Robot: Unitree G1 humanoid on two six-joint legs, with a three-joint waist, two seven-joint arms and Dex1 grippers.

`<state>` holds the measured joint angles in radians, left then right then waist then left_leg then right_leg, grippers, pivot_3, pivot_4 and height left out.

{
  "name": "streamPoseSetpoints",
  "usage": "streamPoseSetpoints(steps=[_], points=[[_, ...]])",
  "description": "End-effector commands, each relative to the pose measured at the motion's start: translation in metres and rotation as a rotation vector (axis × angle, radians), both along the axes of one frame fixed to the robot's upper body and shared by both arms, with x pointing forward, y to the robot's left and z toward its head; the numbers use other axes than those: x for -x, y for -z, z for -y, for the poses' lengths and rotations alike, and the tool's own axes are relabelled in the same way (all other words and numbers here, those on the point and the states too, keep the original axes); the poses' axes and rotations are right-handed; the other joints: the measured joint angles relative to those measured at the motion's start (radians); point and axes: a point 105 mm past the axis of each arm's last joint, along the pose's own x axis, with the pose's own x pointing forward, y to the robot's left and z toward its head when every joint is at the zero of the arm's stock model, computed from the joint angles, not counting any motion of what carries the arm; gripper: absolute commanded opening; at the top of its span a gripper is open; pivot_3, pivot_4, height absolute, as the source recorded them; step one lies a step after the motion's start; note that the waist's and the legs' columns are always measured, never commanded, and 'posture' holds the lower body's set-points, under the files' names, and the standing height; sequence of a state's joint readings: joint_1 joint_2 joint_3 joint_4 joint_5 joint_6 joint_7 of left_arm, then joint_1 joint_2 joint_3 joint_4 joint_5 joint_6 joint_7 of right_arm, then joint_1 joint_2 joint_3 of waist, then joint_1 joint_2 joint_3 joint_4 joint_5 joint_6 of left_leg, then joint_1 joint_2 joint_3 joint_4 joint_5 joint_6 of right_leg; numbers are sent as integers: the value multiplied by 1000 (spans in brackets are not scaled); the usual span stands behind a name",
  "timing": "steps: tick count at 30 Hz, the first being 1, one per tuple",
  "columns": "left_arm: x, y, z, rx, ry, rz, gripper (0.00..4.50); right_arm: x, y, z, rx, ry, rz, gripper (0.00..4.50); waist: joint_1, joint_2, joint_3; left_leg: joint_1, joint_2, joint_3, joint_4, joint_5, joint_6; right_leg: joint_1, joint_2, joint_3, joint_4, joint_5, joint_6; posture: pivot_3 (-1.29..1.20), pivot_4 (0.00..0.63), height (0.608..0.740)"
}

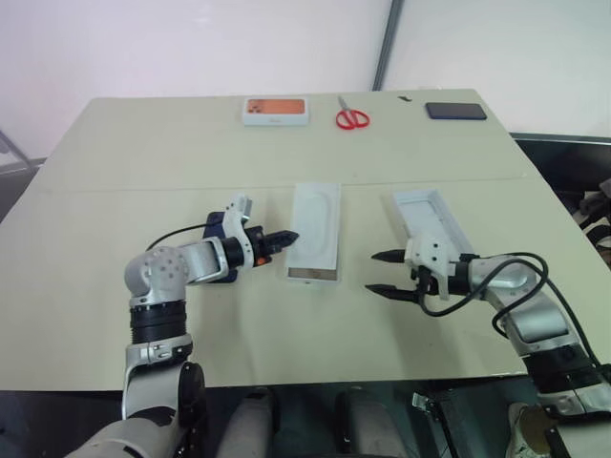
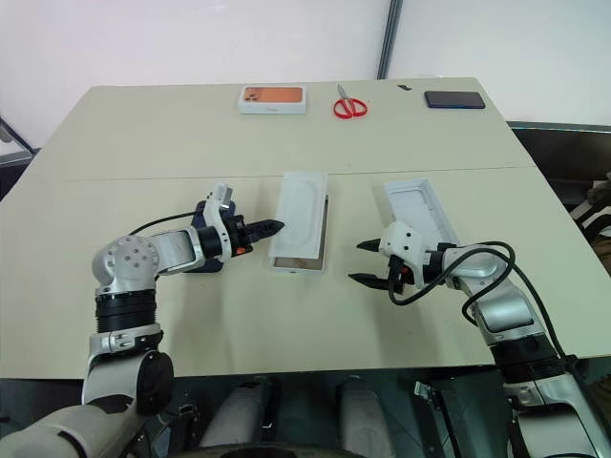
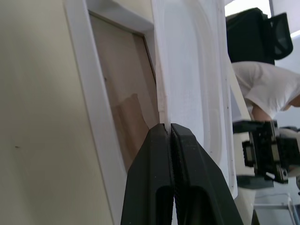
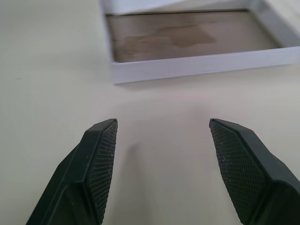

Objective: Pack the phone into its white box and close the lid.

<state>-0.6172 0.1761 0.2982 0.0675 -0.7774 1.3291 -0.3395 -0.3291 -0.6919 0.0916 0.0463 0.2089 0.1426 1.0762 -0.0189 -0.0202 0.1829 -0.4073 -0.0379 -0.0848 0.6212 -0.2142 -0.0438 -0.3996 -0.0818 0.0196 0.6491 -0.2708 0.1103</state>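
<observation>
A matte cream table [image 1: 143, 191] with a seam across its middle is seen. At its centre the white box [image 1: 313, 276], a shallow rectangular cardboard tray, is laid lengthwise; thin white walls and a brownish, faintly mottled floor are shown at its near end. A smooth white moulded insert [image 1: 317, 224] with a long oval recess is set over the box, one long edge raised.

The left gripper [image 1: 286, 237] is held at the box's left side, its black jaws clenched tight, their tips pressed together against the insert's thin edge; whether that edge is pinched cannot be told. The phone [image 2: 203, 266], slim and dark navy, is lain flat on the table under the left wrist, largely hidden, just left of the box.

To the right the lid [image 1: 427, 212], a deeper white rectangular shell, is rested hollow side up. The right gripper [image 1: 387, 272] is held above bare table at the lid's near end, jaws released and spread wide; cross-hatched pads [image 4: 101, 159] are shown.

Along the far edge an orange-pictured box [image 1: 275, 112], red-handled scissors [image 1: 351, 117] and a black slab [image 1: 455, 111] are placed.
</observation>
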Motion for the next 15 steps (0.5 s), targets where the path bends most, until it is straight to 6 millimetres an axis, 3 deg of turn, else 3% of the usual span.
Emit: streamPoseSetpoints(steps=[1, 2, 5, 10, 15], points=[[4, -6, -1, 1, 8, 27, 0, -3, -11, -6, -23, -3, 72, 3262, 4, 0, 0, 0, 0, 0, 0, 0, 0, 0, 0, 0, 0, 0, 0, 0, 150, 740], [4, -6, 0, 0, 12, 27, 0, -3, -11, -7, -24, -3, 79, 3262, 5, 0, 0, 0, 0, 0, 0, 0, 0, 0, 0, 0, 0, 0, 0, 0, 150, 740], [2, -7, -2, -3, 0, 26, 963, -5, -12, -10, -37, -3, 87, 3328, 8, 0, 0, 0, 0, 0, 1, 0, 0, 0, -1, 0, 0, 0, 0, 0, 150, 740], [5, -10, -5, -22, 17, 36, 3347, -14, -24, -17, -88, 4, 116, 3328, 6, 0, 0, 0, -1, 0, 1, 0, 0, 1, -1, 0, 0, 0, 0, 0, 150, 740], [0, -24, -21, -44, -22, 150, 3347, -27, -55, -44, -239, 2, 171, 3328, -1, 0, 0, 0, 0, 0, -1, 0, -1, -1, 0, 1, 0, 0, 0, 0, 150, 740]])
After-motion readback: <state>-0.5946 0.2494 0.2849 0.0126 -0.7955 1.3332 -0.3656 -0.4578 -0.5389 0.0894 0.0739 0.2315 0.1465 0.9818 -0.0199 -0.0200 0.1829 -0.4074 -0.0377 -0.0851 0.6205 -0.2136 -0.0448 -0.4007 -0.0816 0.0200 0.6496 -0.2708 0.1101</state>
